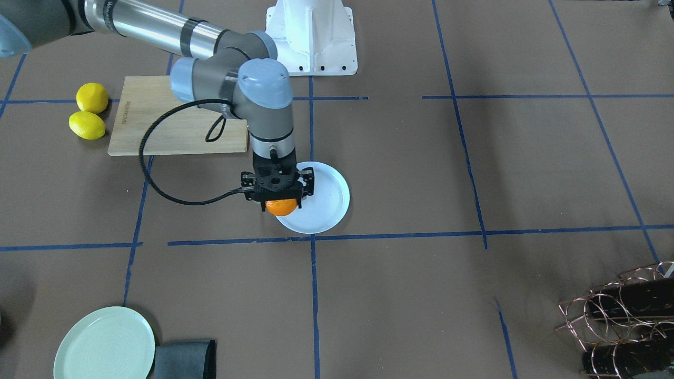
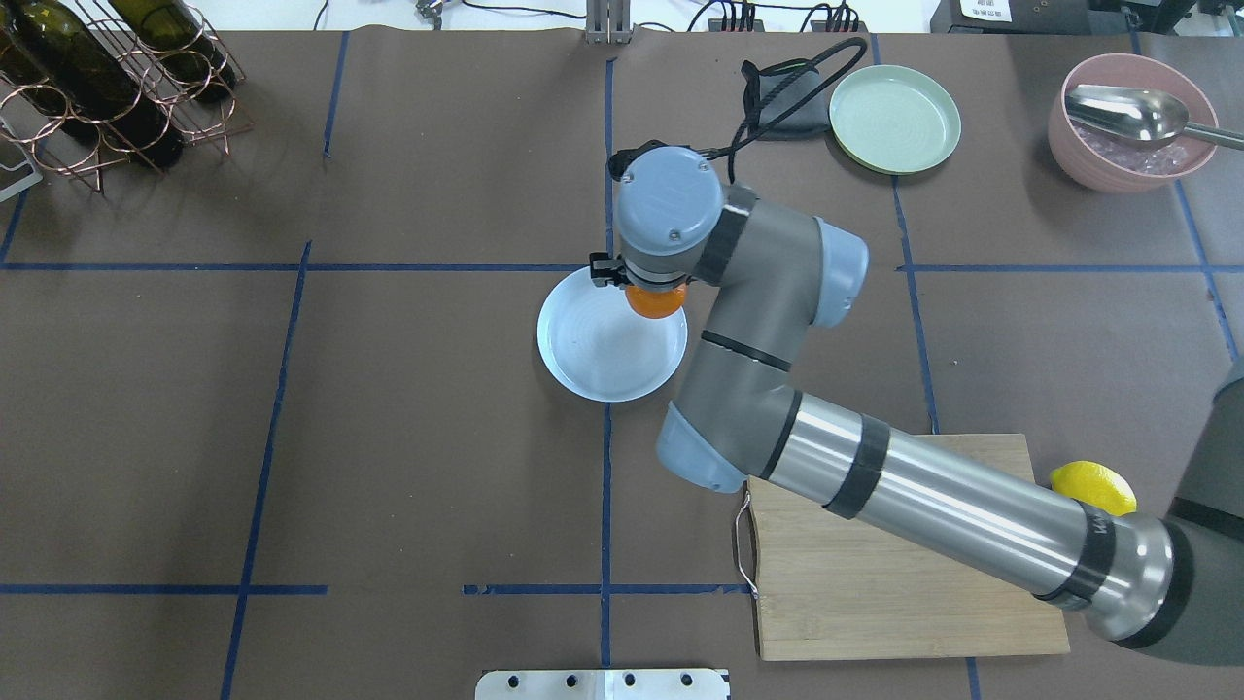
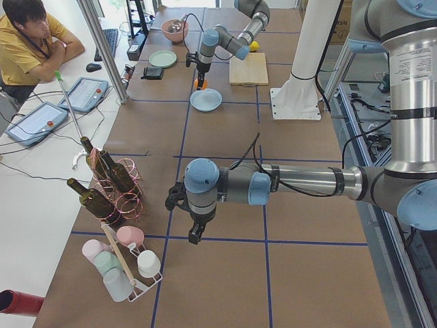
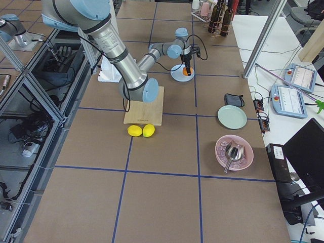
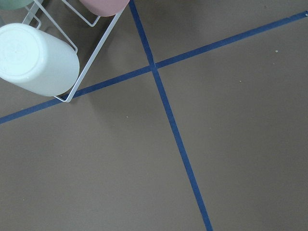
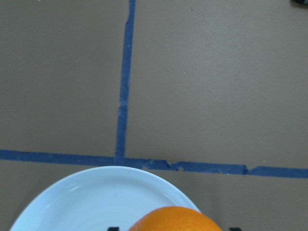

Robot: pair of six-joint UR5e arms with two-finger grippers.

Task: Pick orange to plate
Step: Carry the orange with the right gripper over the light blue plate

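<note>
My right gripper (image 1: 280,199) is shut on the orange (image 1: 281,207), holding it just over the white plate (image 1: 324,208), at the rim. The overhead view shows the orange (image 2: 653,301) peeking out under the wrist at the far right edge of the plate (image 2: 598,355). In the right wrist view the orange (image 6: 175,220) fills the bottom edge with the plate (image 6: 91,202) below it. My left gripper (image 3: 194,236) hangs over bare table far from the plate; I cannot tell whether it is open or shut.
Two lemons (image 1: 90,111) lie beside a wooden cutting board (image 1: 174,131). A pale green plate (image 1: 105,345) and a dark pouch (image 1: 184,359) sit at the operators' edge. There is also a wine rack (image 1: 621,326), a pink bowl with a scoop (image 2: 1132,122) and a mug rack (image 5: 38,57).
</note>
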